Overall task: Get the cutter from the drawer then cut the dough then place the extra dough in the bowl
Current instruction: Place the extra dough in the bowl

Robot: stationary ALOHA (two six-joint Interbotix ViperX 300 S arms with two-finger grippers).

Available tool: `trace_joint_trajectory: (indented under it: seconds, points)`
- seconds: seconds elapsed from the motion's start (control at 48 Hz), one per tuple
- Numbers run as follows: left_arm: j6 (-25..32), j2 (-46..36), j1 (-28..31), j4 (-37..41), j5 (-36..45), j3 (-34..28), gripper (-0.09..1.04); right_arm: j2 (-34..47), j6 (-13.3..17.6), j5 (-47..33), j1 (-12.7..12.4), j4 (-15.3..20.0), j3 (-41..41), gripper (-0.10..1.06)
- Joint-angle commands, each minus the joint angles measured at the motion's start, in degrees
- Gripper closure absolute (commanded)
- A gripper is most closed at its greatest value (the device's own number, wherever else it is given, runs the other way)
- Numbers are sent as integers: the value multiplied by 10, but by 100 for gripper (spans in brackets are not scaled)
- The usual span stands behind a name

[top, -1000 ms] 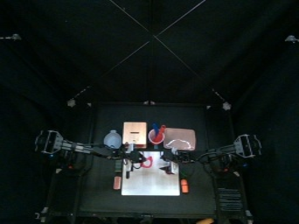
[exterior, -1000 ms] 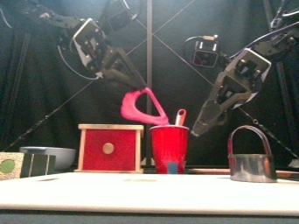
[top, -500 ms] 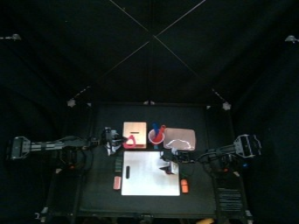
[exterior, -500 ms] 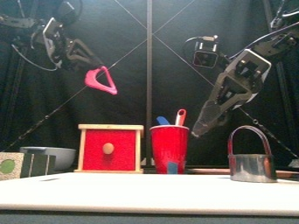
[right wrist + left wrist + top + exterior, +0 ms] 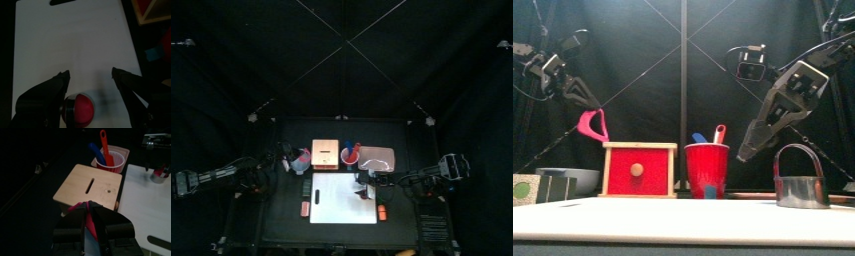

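Left gripper (image 5: 87, 208) clamped shut on the pink dough ring (image 5: 88, 230), held in the air
Ring hangs just left of the wooden box (image 5: 639, 168), higher than the blue-grey bowl (image 5: 576, 180) on the table; right gripper (image 5: 90, 75) jaws wide apart, empty, over the white cutting board (image 5: 80, 40); cutter (image 5: 800, 180) stands at right

Right hand (image 5: 90, 73) spread open over white cutting board (image 5: 67, 40), round red piece (image 5: 83, 108), possibly dough, between jaws
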Motion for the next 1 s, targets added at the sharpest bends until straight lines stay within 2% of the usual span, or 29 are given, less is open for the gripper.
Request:
trace_joint_trajectory:
  seconds: [0.021, 0.292, 0.479, 0.708, 0.854, 1.0]
  points:
    - [0, 1, 3, -11, 11, 3, 40, -9, 1, -3, -2, 0, -4, -1]
    - [-1, 3, 11, -24, 21, 27, 38, -8, 1, -2, -3, 0, -8, -1]
    - [-1, 3, 28, -62, 23, 30, 34, -6, 1, -2, -2, 1, -9, -1]
    - [0, 3, 39, -165, 25, 33, 19, -6, 1, -3, -2, 5, -9, -1]
    - [-1, 3, 40, -177, 22, 36, 10, -6, 1, -2, -2, 6, -8, -1]
    - [-2, 3, 41, -193, 17, 37, 9, -6, 1, -2, -2, 6, -10, -1]
